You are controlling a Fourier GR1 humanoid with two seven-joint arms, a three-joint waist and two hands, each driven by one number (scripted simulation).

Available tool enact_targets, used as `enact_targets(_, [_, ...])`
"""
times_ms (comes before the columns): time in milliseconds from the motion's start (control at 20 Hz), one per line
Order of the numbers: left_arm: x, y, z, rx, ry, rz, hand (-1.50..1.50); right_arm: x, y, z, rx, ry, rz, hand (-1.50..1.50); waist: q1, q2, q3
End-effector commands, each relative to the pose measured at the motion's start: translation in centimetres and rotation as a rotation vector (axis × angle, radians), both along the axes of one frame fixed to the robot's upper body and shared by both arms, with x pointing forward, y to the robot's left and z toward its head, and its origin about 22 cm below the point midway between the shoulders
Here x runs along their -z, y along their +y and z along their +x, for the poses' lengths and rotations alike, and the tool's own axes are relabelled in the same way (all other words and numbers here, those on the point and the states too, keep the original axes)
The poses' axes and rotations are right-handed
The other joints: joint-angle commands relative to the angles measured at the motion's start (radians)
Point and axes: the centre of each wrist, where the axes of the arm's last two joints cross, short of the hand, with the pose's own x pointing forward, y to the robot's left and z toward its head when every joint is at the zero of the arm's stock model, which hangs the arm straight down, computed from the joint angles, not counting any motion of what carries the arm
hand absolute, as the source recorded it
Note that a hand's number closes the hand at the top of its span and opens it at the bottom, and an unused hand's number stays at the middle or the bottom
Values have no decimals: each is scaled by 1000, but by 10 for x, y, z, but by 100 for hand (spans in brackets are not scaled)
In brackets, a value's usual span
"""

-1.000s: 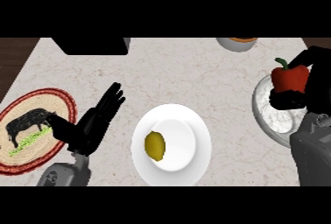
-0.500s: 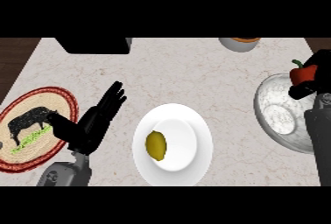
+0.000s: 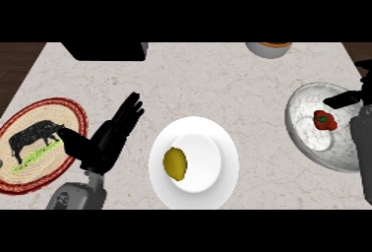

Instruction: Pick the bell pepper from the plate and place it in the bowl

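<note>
The red bell pepper (image 3: 325, 120) lies inside the grey bowl (image 3: 303, 106) at the right of the counter. My right hand (image 3: 344, 100) shows only at the right edge, one straight finger over the bowl's far rim, apart from the pepper and holding nothing. The white plate (image 3: 218, 142) sits at the centre front with a yellow-green fruit (image 3: 175, 164) on it. To the left of the plate my left hand (image 3: 108, 138) rests open, fingers up.
A round red-rimmed mat (image 3: 44, 110) with a black animal picture lies at the far left. A black box (image 3: 102, 50) stands at the back left, and a small bowl (image 3: 268, 48) at the back right.
The right hand carried the pepper rightward over the bowl, let it go and drew back to the right edge. The pepper now lies in the bowl. The left hand has not moved.
</note>
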Motion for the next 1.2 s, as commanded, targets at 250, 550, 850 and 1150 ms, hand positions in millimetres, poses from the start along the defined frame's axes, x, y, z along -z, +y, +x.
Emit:
enact_targets(250, [0, 6, -5, -32, 6, -3, 0, -18, 4, -12, -38, -635, 231, -150, -30, -16, 3])
enact_targets(550, [7, 13, -18, -48, 8, 3, 0, -16, 25, -65, -212, -869, 318, -150, -52, -24, -1])
enact_targets(850, [5, 28, -11, -63, 34, -13, 0, -26, 54, -152, -307, -1003, 383, -150, -77, -27, -2])
enact_targets(1150, [7, 26, -14, -80, 26, 5, 0, -26, 82, -237, -365, -1037, 367, -150, -78, -25, 0])
